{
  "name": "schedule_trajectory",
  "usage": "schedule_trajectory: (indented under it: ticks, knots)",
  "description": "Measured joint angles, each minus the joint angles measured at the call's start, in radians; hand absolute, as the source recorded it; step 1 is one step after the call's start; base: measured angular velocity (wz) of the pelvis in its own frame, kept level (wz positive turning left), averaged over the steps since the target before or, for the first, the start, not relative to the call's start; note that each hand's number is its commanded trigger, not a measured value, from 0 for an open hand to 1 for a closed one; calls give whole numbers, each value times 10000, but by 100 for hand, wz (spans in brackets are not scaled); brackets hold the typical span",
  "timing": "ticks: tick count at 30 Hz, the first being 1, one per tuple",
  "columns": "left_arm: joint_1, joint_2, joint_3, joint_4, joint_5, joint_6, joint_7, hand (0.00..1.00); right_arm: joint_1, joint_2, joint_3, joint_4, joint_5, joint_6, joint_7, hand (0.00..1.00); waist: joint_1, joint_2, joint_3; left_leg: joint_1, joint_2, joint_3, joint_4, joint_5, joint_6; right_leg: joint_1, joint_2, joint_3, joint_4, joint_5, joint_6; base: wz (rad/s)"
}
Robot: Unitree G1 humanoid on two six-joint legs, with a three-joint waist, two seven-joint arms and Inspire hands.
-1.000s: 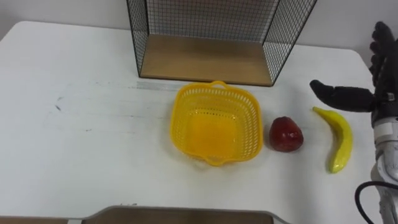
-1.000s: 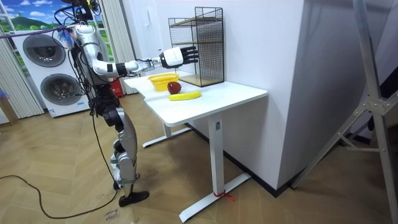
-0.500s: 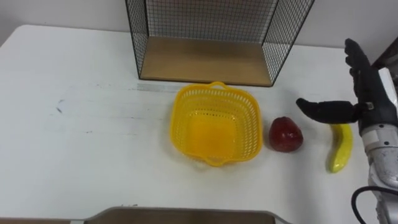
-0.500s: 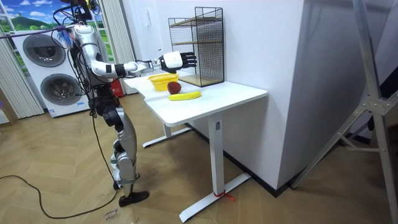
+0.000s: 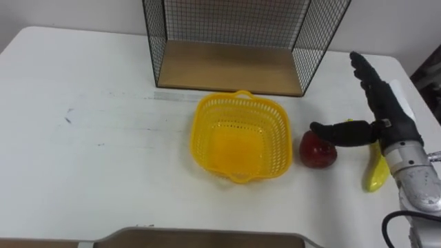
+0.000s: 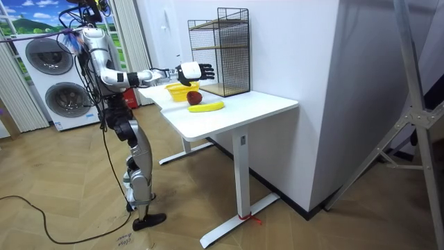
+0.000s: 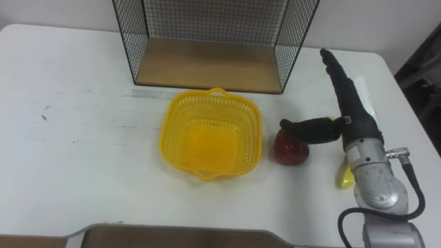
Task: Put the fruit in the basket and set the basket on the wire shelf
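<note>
An empty yellow basket (image 5: 238,136) (image 7: 210,131) (image 6: 180,89) sits on the white table (image 5: 89,145) in front of the wire shelf (image 5: 231,48) (image 7: 207,45) (image 6: 223,50). A red apple (image 5: 315,151) (image 7: 289,151) (image 6: 193,97) lies just right of the basket. Further right lies a yellow banana (image 5: 376,172) (image 7: 344,173) (image 6: 207,107), partly hidden by my right hand (image 5: 377,114) (image 7: 348,110) (image 6: 189,70). That hand is open, fingers straight, hovering over the apple and banana with its thumb stretched above the apple.
The shelf has a wooden floor (image 5: 227,67) and stands at the table's far edge by the wall. I stand at the table's long side near two washing machines (image 6: 52,83). A dark edge (image 5: 200,240) runs along the bottom of the eye views.
My right hand has moved left and lower, from right of the banana to over the apple, thumb now above it. Fruit and basket have not moved.
</note>
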Motion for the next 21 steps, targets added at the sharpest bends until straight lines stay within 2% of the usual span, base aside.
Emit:
schedule_trajectory:
  ticks: [8, 15, 21]
  knots:
    - [-314, 6, 0, 0, 0, -101, 1, 0, 260, 61, 174, -1, -18, 0, 364, 0, 125, -6, -22, -13, 3, 8, 6, 0, 0, -30, -4, -7, 16, 0, 0, 0]
    - [-315, 26, -47, 2, -2, -136, 5, 0, 363, 126, 192, 4, -17, 0, 482, 0, 184, -106, -85, -107, 3, -3, 115, 0, 0, -85, -18, -23, 22, 1, -1, 0]
    - [-300, 62, -275, 0, -3, -137, 9, 0, 760, 256, 530, 36, -16, 6, 660, 0, 194, -65, -27, -167, 17, 1, 168, -1, 1, -110, -20, -28, 59, 27, -20, 0]
